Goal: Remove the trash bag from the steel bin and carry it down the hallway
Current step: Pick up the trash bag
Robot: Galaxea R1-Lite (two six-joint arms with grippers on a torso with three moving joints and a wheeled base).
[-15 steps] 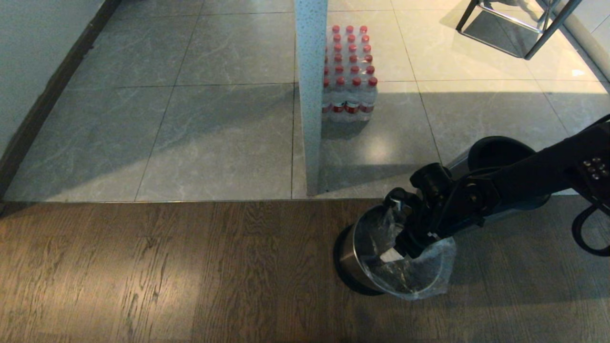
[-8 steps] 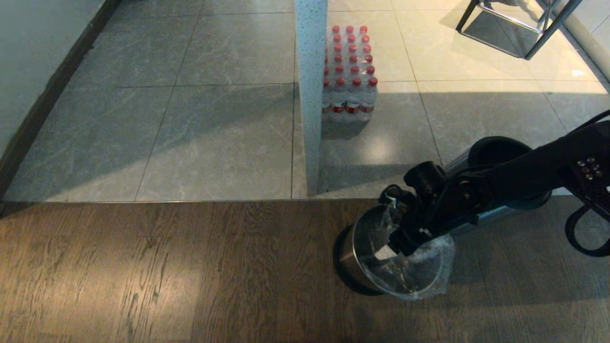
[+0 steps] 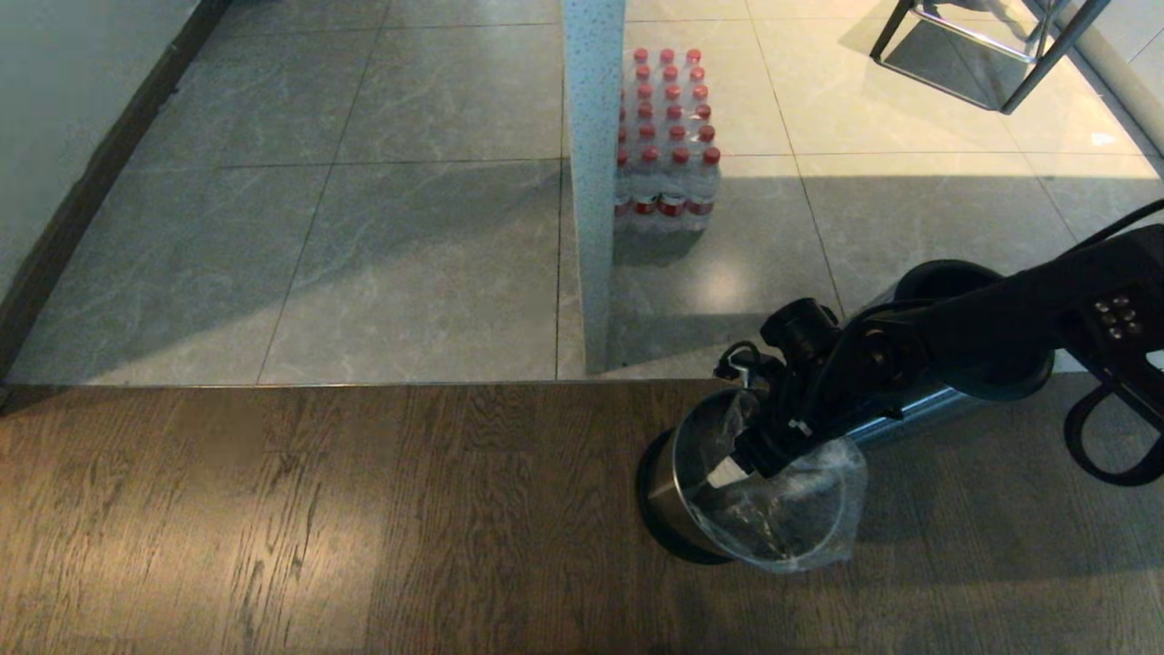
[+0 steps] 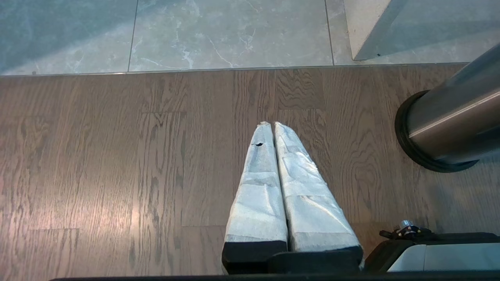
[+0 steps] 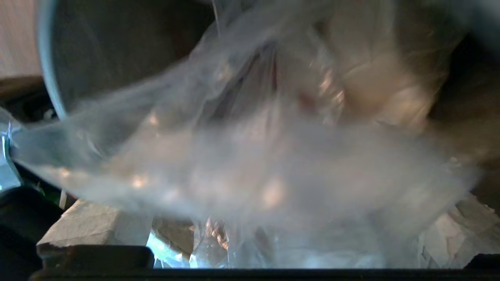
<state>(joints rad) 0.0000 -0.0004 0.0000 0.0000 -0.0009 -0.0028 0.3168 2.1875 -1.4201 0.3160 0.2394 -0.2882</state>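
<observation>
The right hand [image 3: 741, 455] reaches down into the mouth of the steel bin [image 3: 671, 487], its fingers spread wide and released, with the trash bag [image 3: 800, 509] bunched around them. In the right wrist view one pale padded finger [image 5: 93, 224] shows on one side and a second at the far side, well apart, with clear crinkled plastic filling the gap between them; nothing there shows the fingers pressing the plastic together. The bag is inside the bin, its loose edge folded over the rim on the side nearest the robot.

The bin stands on the dark wood-plank floor [image 3: 318, 518], close to the edge where the planks meet the grey tiled floor [image 3: 409, 264]. The right arm [image 3: 982, 327] stretches in from the right. Behind it a second dark round bin [image 3: 946, 277] stands on the tiles.

The left hand [image 4: 274, 125] hangs parked over the planks, its two padded fingers clenched together on nothing, with the bin's base off to one side.

Further off on the tiles, a white speckled post [image 3: 593, 173] rises with a shrink-wrapped pack of red-capped bottles [image 3: 668, 146] just beside it.
</observation>
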